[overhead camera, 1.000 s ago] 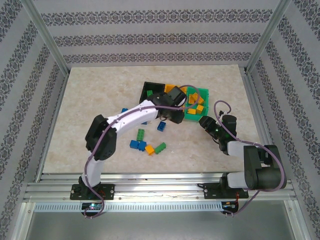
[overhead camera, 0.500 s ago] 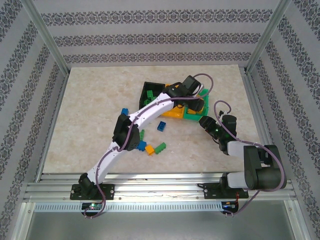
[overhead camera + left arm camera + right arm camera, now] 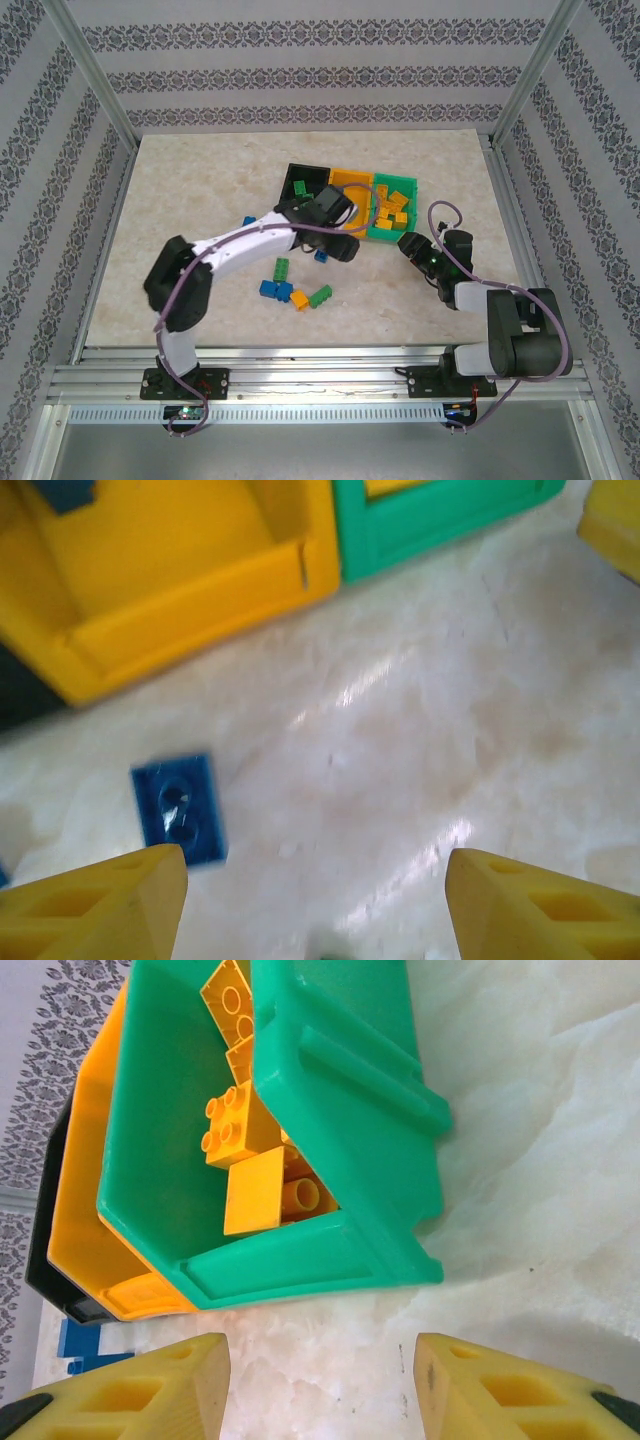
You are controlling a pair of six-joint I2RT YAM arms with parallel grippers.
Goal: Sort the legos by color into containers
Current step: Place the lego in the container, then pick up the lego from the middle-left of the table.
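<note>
The left claw (image 3: 343, 247) hangs low over the bench (image 3: 190, 200) at the centre of the overhead view, just below the row of containers. In its wrist view the two yellow fingers (image 3: 110, 900) sit in the bottom corners, spread wide, with nothing between them but bare bench (image 3: 400, 710). A blue lego (image 3: 178, 808) lies flat at the lower left of that view, near the finger on that side but not touching it. Overhead, the same blue lego (image 3: 321, 254) lies just left of the claw.

The black bin (image 3: 293, 172), orange bin (image 3: 350, 174) and green bin (image 3: 395, 178) stand joined in a row just above centre, black at the left and green at the right. Green legos (image 3: 304, 187) lie in the black bin. Yellow-orange legos (image 3: 392, 208) are piled in the green bin.

The right claw (image 3: 408, 243) sits right of centre, near the green bin's lower right corner. In its wrist view the claw (image 3: 320, 1380) is parted widely and holds nothing. Above it the green bin (image 3: 340, 1070) takes up the upper middle of the frame, with yellow-orange legos (image 3: 255, 1195) inside. The orange bin (image 3: 85, 1190) and the black bin (image 3: 45, 1250) run along its left side.

More loose legos (image 3: 295, 290) are clustered on the bench below and left of centre. They are green, blue and orange, and lie well apart from the bins.
</note>
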